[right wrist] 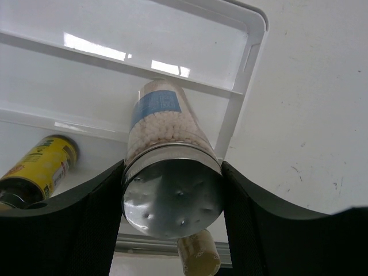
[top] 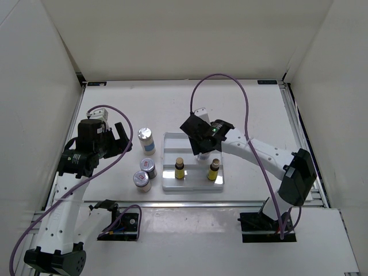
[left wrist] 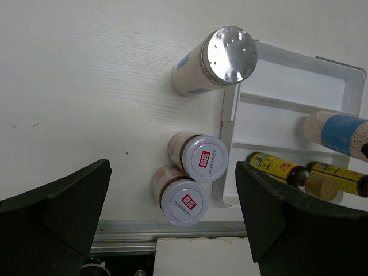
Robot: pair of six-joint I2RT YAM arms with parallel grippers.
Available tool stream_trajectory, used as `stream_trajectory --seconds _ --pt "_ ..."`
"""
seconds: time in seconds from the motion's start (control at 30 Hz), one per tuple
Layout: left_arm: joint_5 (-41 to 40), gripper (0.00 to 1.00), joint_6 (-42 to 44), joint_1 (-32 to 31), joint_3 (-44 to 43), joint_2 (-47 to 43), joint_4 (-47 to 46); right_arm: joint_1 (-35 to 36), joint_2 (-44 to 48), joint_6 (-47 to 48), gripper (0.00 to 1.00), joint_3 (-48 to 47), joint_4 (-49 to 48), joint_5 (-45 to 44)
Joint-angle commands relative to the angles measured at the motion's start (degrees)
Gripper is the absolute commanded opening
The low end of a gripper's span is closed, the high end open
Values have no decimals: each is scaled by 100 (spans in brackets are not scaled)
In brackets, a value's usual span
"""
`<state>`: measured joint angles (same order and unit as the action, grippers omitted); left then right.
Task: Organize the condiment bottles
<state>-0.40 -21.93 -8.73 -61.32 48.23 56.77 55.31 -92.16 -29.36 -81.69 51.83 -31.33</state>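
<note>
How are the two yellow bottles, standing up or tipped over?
Standing up: both yellow bottles sit on their bases in the tray, caps on top.

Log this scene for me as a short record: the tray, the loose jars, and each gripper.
tray: white, stepped; two yellow bottles upright in its near row
loose on table: silver-lidded jar and two red-labelled jars, left of the tray
right gripper: shut on blue-labelled jar, over the tray
left gripper: open, empty, left of the loose jars
</note>
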Motion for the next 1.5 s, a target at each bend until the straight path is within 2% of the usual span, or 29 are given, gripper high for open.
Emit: stream_trajectory --seconds 0.0,0.3,0.37,0.4,0.5,0.53,0.57,0.6,0.63,0.7,0.73,0.93,1.03,1.07,1.1,1.17,1.2,1.27,1.47 --pt "93 100 14 29 24 -33 -8 41 295 -166 0 39 152 -110" --pt "93 100 14 29 24 -85 -8 41 348 -272 0 153 283 -277" --pt "93 100 14 29 24 -85 -8 41 208 -272 7 153 283 -338" --pt "93 100 14 29 24 -85 -8 41 207 -272 16 153 283 -338" --pt "93 100 14 29 76 -85 -8 -64 -12 -272 27 153 283 -391" --pt "93 100 14 29 76 -85 -8 -64 -65 -272 51 153 283 -391" --pt "93 100 14 29 76 -85 -61 -116 -144 -272 62 153 231 -391" --pt "93 100 14 29 76 -33 -61 -117 -144 -272 65 153 231 -391" --pt "93 100 66 29 76 -33 -61 -117 -214 -272 77 84 231 -339" --pt "93 100 119 29 76 90 -122 -117 -215 -272 88 30 231 -338" --pt "93 100 189 29 76 90 -123 -117 -215 -272 98 -48 283 -338" --pt "-91 100 304 29 129 90 -298 -117 39 -219 100 -837 1001 -943" --pt "-144 100 304 29 191 20 -369 -117 372 -936 100 -1190 1748 -1777" --pt "-205 100 173 29 191 20 -369 -117 479 -1270 100 -1270 2369 -2084" --pt "-127 100 172 29 104 220 -299 -117 715 -1543 100 -1270 2584 -2375" --pt "66 100 224 82 -274 581 -106 -178 1032 -1398 100 -1009 2552 -2439" --pt "223 100 225 82 -380 957 -53 -178 1320 -1283 100 -520 2429 -2439" --pt "435 100 76 82 -635 1284 -52 -370 1516 -1352 100 -112 2428 -2439" --pt "708 100 66 29 -1092 1962 -675 -635 2193 -1801 100 1233 2227 -2105"
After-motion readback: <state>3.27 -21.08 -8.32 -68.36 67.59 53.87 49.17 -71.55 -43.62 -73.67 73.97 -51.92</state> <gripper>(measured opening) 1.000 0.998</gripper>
